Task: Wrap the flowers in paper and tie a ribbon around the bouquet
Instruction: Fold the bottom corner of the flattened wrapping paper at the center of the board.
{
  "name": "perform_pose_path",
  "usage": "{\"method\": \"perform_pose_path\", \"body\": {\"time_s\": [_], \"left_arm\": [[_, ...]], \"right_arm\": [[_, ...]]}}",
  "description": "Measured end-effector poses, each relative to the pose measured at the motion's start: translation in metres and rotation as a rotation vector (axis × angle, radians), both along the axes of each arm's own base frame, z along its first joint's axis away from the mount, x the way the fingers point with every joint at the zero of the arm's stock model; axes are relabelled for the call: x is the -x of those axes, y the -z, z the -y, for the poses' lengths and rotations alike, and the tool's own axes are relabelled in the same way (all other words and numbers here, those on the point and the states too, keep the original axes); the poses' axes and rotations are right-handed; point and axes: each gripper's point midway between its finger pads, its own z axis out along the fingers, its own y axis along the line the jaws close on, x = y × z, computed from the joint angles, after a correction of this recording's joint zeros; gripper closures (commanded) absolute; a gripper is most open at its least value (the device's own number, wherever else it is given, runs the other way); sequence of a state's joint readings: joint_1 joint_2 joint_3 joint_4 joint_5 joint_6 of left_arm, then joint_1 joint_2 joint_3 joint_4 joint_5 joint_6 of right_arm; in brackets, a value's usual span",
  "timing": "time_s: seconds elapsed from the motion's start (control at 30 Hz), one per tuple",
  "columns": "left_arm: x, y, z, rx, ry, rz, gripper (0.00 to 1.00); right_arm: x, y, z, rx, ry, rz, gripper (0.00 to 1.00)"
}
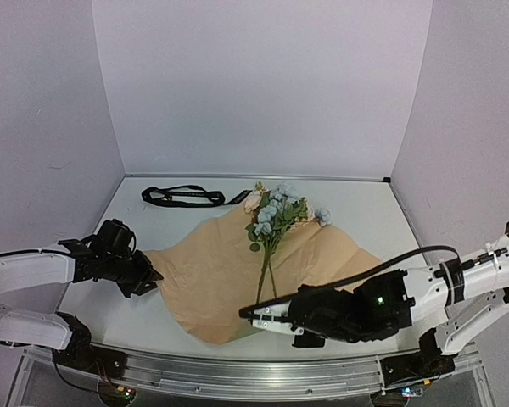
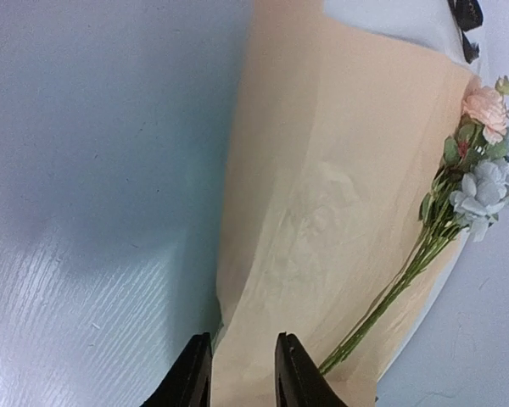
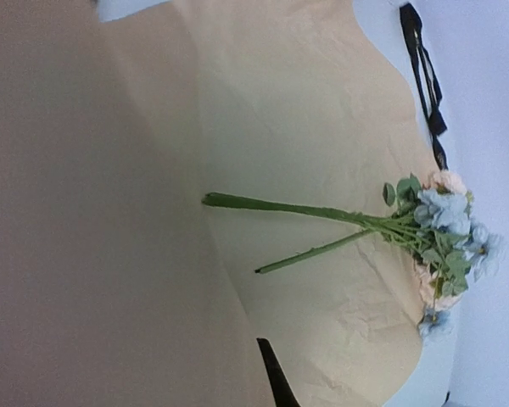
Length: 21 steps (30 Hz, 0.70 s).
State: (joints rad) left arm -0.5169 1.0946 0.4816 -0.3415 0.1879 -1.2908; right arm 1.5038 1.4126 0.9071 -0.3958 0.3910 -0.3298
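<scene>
The paper (image 1: 208, 271) lies spread on the table, tan-peach face up. On it rest the flowers (image 1: 276, 216), blooms toward the back and stems toward me. My left gripper (image 1: 151, 278) is at the sheet's left corner; in the left wrist view the left gripper (image 2: 242, 343) is open, with paper (image 2: 322, 170) lying in the gap between its fingers. My right gripper (image 1: 254, 315) is shut on the paper's near edge. In the right wrist view a raised fold of paper (image 3: 85, 212) hides one finger. The black ribbon (image 1: 184, 197) lies at the back left.
White walls enclose the table (image 1: 365, 208) on three sides. A metal rail (image 1: 254, 373) runs along the near edge. The right arm's black cable (image 1: 407, 254) arches over the paper's right corner. The ribbon lies just left of the blooms.
</scene>
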Motion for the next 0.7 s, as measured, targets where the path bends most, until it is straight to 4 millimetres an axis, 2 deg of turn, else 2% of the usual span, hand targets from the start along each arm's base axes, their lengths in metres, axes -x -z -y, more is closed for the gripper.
{"method": "perform_pose_path", "body": {"time_s": [0.13, 0.27, 0.47, 0.57, 0.7], "left_arm": [[-0.007, -0.014, -0.002, -0.044, 0.029, 0.048, 0.5], [-0.02, -0.038, -0.001, -0.09, 0.077, 0.124, 0.42], [-0.04, -0.081, 0.011, -0.144, 0.195, 0.273, 0.41], [-0.038, -0.095, 0.035, -0.16, 0.306, 0.344, 0.47], [-0.019, -0.099, 0.085, -0.144, 0.508, 0.423, 0.57]], "right_arm": [[-0.036, -0.008, 0.012, -0.032, 0.188, -0.114, 1.0], [-0.063, 0.002, 0.02, -0.026, 0.346, -0.205, 1.0], [-0.094, 0.027, 0.032, 0.006, 0.561, -0.307, 1.0], [-0.107, 0.037, 0.033, 0.01, 0.641, -0.336, 0.96], [-0.122, 0.046, 0.034, 0.011, 0.719, -0.36, 0.9]]}}
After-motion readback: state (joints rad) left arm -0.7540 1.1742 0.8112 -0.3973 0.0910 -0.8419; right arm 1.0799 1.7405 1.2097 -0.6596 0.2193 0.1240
